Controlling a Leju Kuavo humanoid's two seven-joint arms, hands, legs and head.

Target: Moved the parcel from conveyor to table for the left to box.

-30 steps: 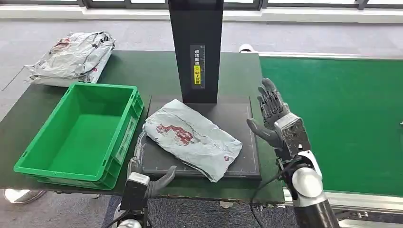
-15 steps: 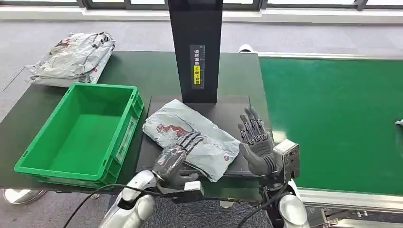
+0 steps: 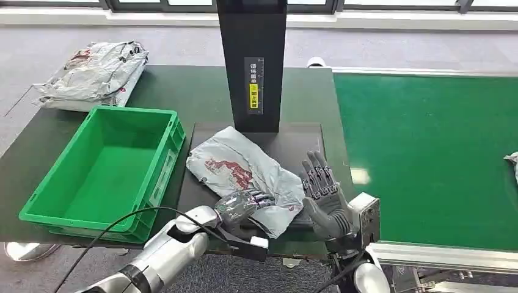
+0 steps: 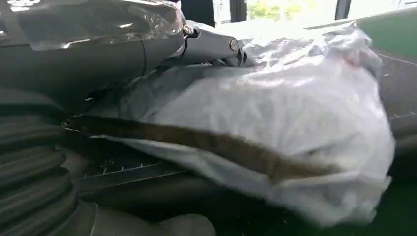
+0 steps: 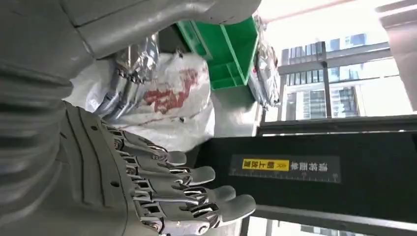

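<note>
The left hand, low in the frame's centre, lies on the parcel's near edge, fingers curled over the wrapper; whether it truly grips I cannot tell. The slack wrapper could slip free when lifted toward the green box at left. The right hand, fingers spread and empty, stands just beside the parcel on the dark plate.

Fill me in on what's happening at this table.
The robot's left hand is gripping the near edge of a grey parcel lying on the black platform beside an empty green crate. Its right hand hovers open beside the parcel, holding nothing. Another parcel sits on the green conveyor.
</note>
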